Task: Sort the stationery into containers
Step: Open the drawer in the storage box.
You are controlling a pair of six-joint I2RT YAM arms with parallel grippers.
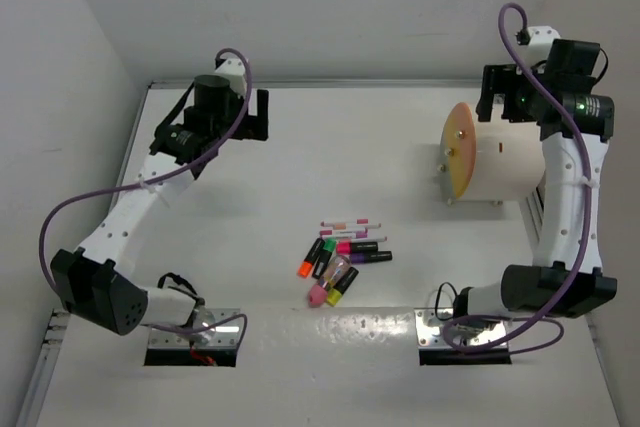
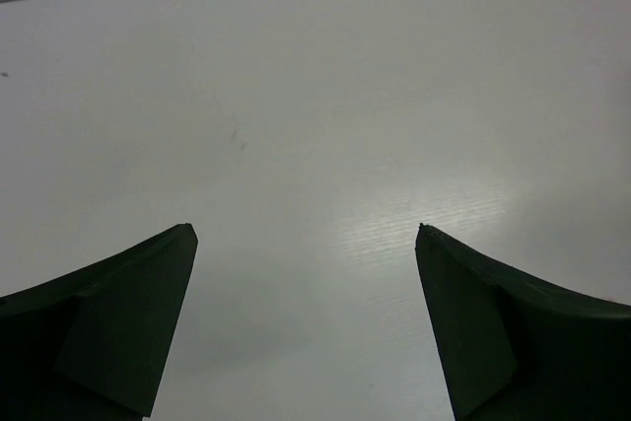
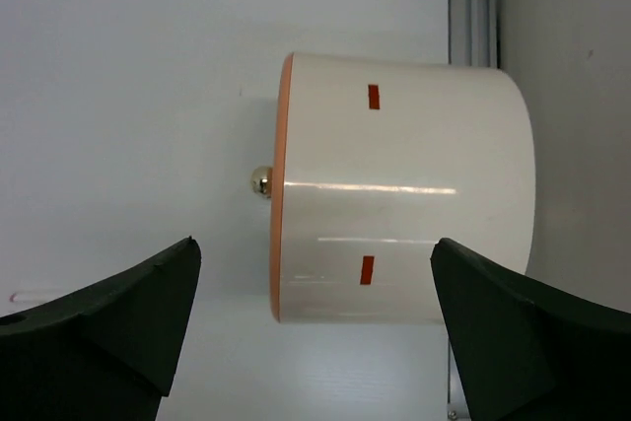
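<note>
Cream-white drum [image 1: 500,162] lies on its side at the right of the white worktop [image 1: 300,147]. Its orange end face [image 1: 459,147] is turned toward the centre and carries small knobs.

Stationery sits near the middle front, well apart from the drum. The highlighters [image 1: 335,265] lie in a loose heap, touching one another: orange, green, pink, yellow and black-capped ones can be made out. Three thin white pens [image 1: 352,230] lie roughly parallel just beyond the heap. A pink-ended tube [image 1: 319,293] is at its near edge.

Left gripper [image 2: 306,231]: jaws spread wide, nothing between them, over bare worktop at the far left.

Right gripper [image 3: 314,242]: jaws spread wide over the drum, not closed on it. The wrist view shows the drum's curved wall with two small orange marks and one brass knob [image 3: 260,180] at the orange rim.
</note>
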